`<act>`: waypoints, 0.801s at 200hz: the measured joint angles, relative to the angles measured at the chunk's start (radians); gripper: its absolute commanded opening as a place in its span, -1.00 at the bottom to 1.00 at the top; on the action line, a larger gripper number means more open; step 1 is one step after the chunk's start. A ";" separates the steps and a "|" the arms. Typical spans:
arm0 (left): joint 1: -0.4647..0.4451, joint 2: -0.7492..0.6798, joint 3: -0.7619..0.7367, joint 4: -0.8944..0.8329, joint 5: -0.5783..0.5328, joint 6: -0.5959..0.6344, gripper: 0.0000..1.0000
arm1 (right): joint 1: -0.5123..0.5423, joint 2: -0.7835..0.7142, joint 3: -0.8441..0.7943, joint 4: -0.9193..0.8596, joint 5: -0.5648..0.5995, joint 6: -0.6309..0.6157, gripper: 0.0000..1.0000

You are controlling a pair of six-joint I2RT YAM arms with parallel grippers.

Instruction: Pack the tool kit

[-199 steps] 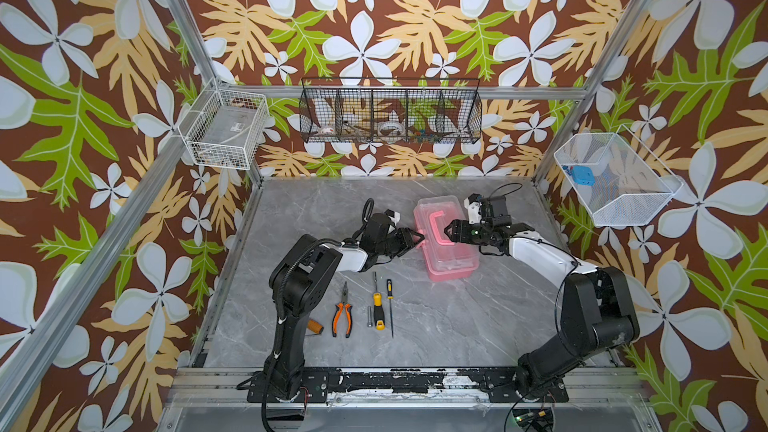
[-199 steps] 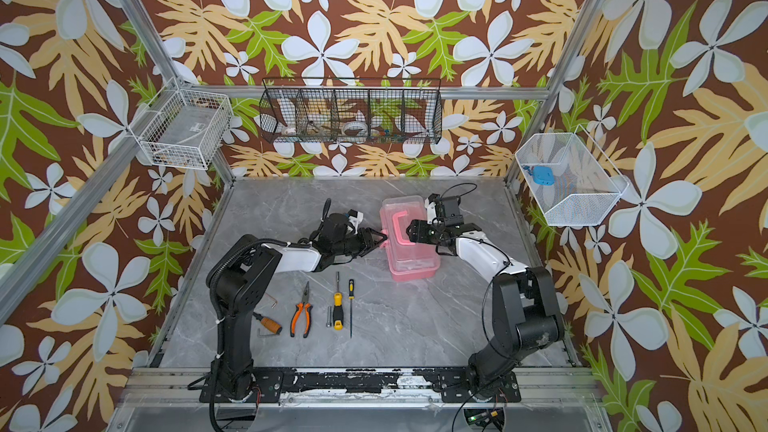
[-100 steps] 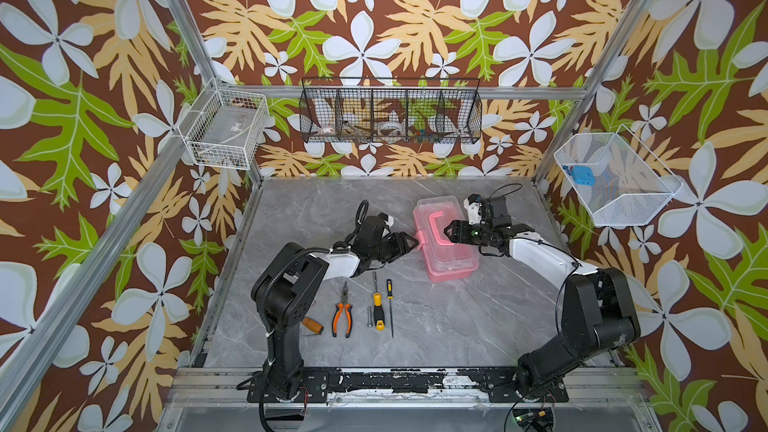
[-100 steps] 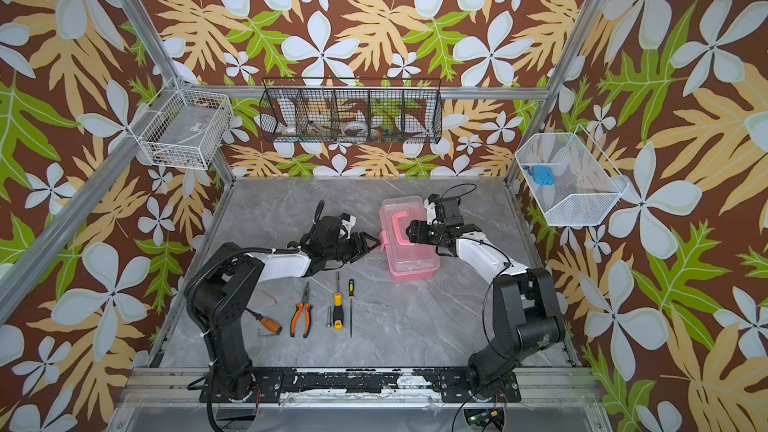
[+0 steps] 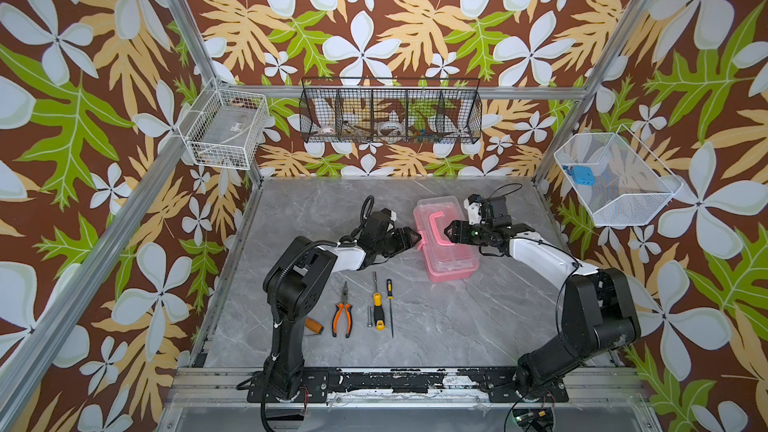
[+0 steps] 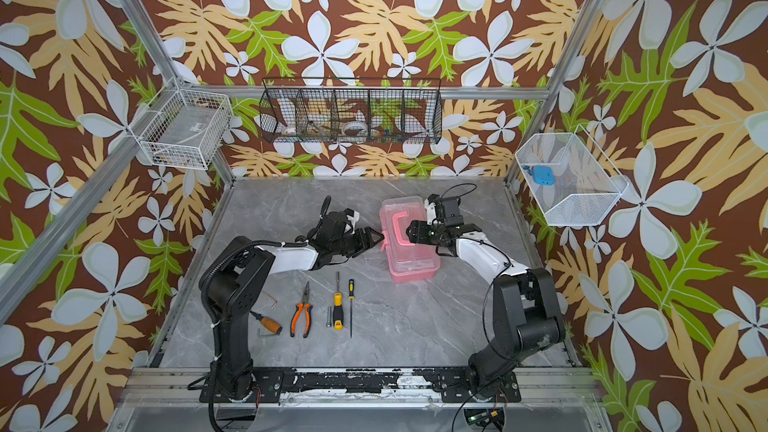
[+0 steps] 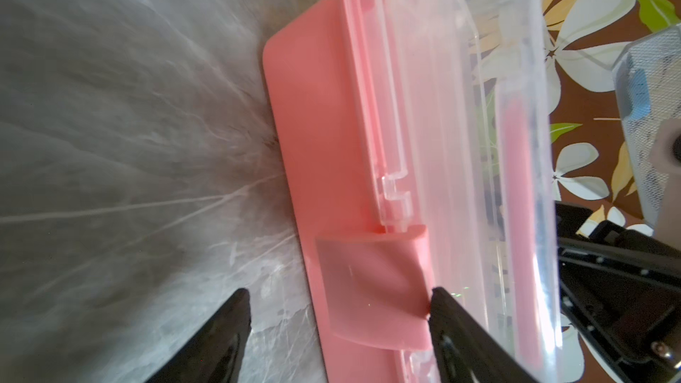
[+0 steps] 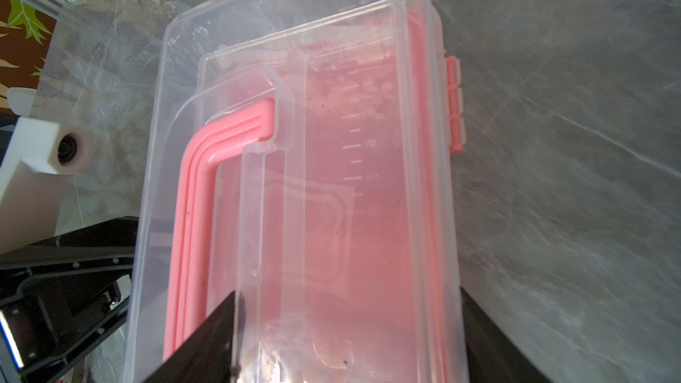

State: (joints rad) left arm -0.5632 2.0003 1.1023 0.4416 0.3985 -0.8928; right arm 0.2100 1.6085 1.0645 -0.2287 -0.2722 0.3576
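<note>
Two fingers point(image 7: 224, 337) of the left gripper point(image 7: 337, 292) are spread round the latch point(image 7: 372, 281); the right gripper's point(image 8: 350, 292) hold cannot be told, so the pink case point(image 5: 452, 274) could be shoved.

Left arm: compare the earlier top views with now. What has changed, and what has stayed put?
The left tool drew back from the pink case, then came forward again to its side latch, where its jaws stand open, gripping nothing. The right tool stayed open over the case. Case, pliers and screwdrivers did not move.

Blk basket point(image 5: 390, 95), white basket point(image 5: 631, 205) – blue obj point(image 5: 579, 174) inside
</note>
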 measured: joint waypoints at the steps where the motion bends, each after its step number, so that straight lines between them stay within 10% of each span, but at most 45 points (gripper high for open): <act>1: 0.000 0.002 -0.001 0.005 0.001 0.000 0.55 | 0.000 0.000 0.000 0.000 0.000 0.000 0.54; 160: -0.001 0.114 -0.119 0.550 0.075 -0.370 -0.16 | -0.004 0.045 0.023 0.038 0.006 -0.002 0.53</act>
State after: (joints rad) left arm -0.5640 2.1139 0.9836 0.9916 0.4736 -1.2625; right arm 0.2058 1.6535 1.0874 -0.1909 -0.2661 0.3557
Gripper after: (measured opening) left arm 0.438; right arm 0.767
